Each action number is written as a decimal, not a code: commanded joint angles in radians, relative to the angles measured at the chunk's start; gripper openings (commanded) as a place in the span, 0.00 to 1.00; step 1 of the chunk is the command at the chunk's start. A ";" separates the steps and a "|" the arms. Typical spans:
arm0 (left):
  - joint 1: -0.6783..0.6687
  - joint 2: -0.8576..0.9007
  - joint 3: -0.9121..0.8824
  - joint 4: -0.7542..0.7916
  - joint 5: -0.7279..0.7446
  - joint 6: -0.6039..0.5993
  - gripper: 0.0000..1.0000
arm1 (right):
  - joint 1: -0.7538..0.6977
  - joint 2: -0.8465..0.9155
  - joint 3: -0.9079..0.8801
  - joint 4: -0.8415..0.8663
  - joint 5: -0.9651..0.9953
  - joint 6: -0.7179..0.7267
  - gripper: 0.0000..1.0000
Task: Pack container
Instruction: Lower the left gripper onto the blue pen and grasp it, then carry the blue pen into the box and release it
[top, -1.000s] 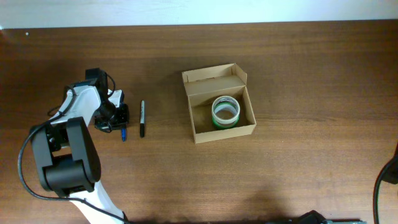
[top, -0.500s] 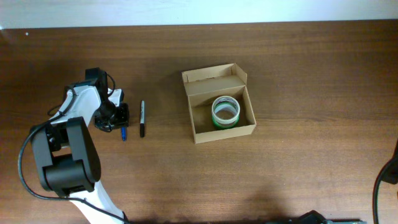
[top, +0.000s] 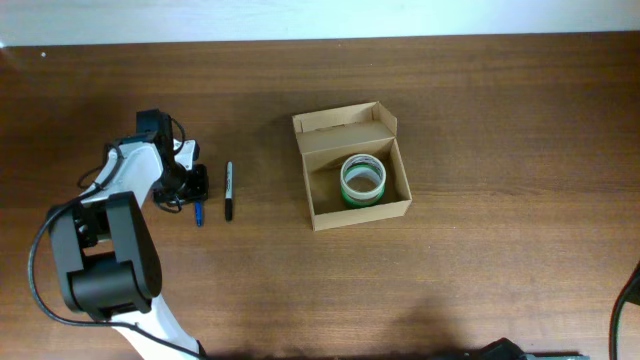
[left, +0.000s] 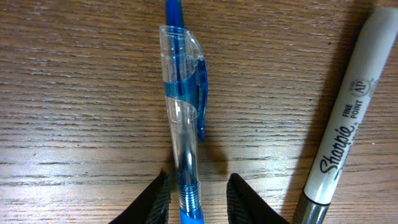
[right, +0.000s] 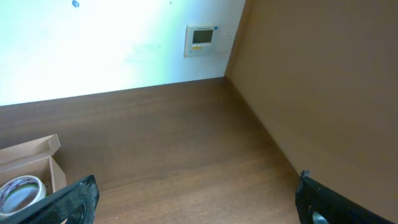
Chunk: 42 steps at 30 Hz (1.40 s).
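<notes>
Logged left gripper (left: 198, 200) open astride clear-and-blue plastic pen (left: 183, 124), right gripper (right: 200, 204) open; feared off-centre closing rolling pen into neighbouring grey felt-tip marker (left: 346, 124).

We see a tabletop (top: 500, 150) of dark reddish-brown, streaked left to right with finer, darker wood grain. The container (top: 360, 214) is plain tan cardboard with no print. The tape roll (top: 362, 196) is green on its side and whitish on its top face. The pen (left: 184, 118) has a clear barrel over a blue core, and its clip is blue too. The marker (left: 345, 124) is light grey with black lettering (it reads "Sharpie" and "fine point"), though from overhead it looks partly black. The left gripper (left: 198, 200) has black fingers (left: 152, 202). The left arm (top: 105, 260) is black with white sections. The wall (right: 93, 50) is white, shading to pale blue.
</notes>
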 joint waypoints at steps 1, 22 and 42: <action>0.002 0.061 -0.064 0.016 -0.008 0.000 0.32 | -0.003 -0.002 0.010 -0.006 -0.012 0.000 0.99; -0.005 0.035 -0.047 -0.004 -0.027 0.002 0.02 | -0.003 -0.002 0.010 -0.006 -0.012 -0.012 0.99; -0.403 -0.289 0.468 -0.133 -0.030 0.327 0.02 | -0.003 -0.002 0.010 -0.003 -0.012 -0.019 0.99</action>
